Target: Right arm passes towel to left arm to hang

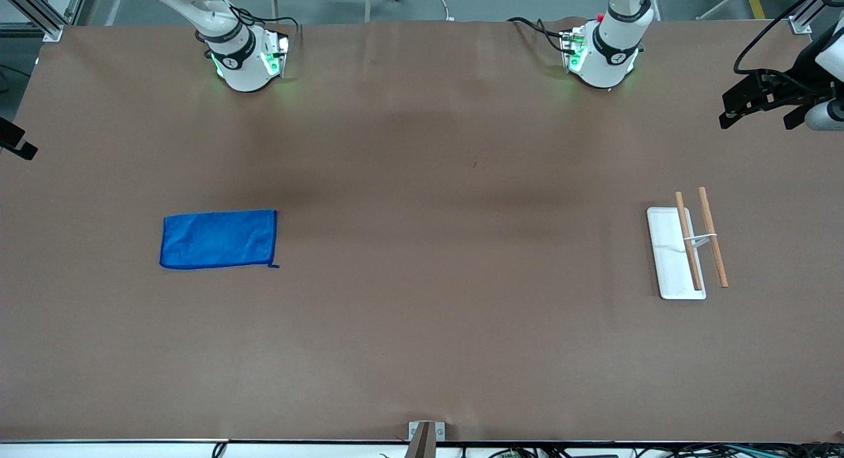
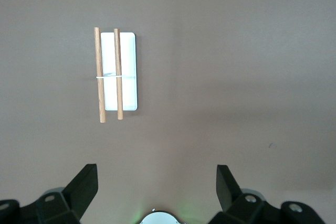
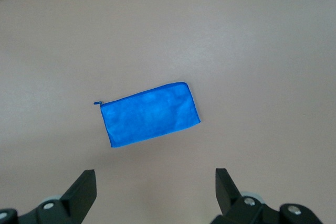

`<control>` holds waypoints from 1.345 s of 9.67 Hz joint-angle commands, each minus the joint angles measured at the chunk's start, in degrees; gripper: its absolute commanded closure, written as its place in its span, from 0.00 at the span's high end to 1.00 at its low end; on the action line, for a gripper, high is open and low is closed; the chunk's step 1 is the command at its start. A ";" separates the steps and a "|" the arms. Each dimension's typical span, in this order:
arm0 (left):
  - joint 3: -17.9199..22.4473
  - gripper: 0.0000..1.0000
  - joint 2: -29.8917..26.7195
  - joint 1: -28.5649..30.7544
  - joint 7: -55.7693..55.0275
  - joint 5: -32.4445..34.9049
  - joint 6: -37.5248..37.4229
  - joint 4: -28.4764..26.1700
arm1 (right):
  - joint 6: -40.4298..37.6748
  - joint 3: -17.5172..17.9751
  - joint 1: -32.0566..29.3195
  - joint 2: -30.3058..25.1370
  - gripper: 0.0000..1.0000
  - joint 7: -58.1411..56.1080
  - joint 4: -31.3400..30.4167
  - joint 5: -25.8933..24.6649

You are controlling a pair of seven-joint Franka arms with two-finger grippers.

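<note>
The towel [image 1: 217, 239] is a bright blue cloth with a darker edge. It lies flat on the brown table toward the right arm's end and shows whole in the right wrist view [image 3: 150, 114]. My right gripper [image 3: 155, 178] is open and empty, high above the table, apart from the towel. My left gripper [image 2: 156, 174] is open and empty, high over the table near its base; in the front view it shows at the edge [image 1: 758, 118]. A white tray [image 1: 669, 260] carrying two wooden rods [image 1: 688, 240] lies toward the left arm's end and shows in the left wrist view [image 2: 126, 72].
The brown table [image 1: 422, 313] spans the whole view. The two arm bases [image 1: 244, 62] [image 1: 603, 56] stand along its edge farthest from the front camera. A metal bracket [image 1: 425, 433] sits at the table's near edge.
</note>
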 commanded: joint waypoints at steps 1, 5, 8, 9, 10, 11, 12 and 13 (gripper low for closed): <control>0.42 0.99 0.97 -0.37 0.47 -0.68 -0.15 -0.96 | -0.06 0.59 -0.21 -0.60 1.00 -3.88 -2.16 -1.30; 0.42 0.99 1.06 -0.46 0.47 -0.59 -0.15 -1.13 | 14.71 0.68 2.33 4.77 1.00 -4.71 -18.35 -0.96; 0.33 0.99 1.06 -0.46 0.47 -0.59 -0.15 -1.13 | 38.88 0.85 5.23 8.09 1.00 -4.88 -33.49 -0.95; 0.33 0.99 1.14 -0.46 0.47 -0.59 -0.15 -1.13 | 46.36 0.85 5.50 10.11 1.00 -4.80 -37.45 -0.95; 0.33 0.99 1.14 -0.46 0.47 -0.59 -0.15 -1.13 | 51.65 0.85 5.41 12.39 1.00 -4.97 -40.10 -0.95; 0.33 0.99 1.14 -0.46 0.47 -0.50 -0.15 -1.22 | 57.71 0.85 5.50 14.94 1.00 -4.97 -42.65 -0.95; 0.33 0.99 1.14 -0.46 0.47 -0.50 -0.15 -1.40 | 60.99 0.85 5.50 17.66 1.00 -5.06 -43.37 -1.04; 0.25 0.99 1.14 -0.54 0.39 -0.50 -0.15 -1.40 | 62.85 0.85 5.59 19.60 1.00 -5.32 -43.55 -1.04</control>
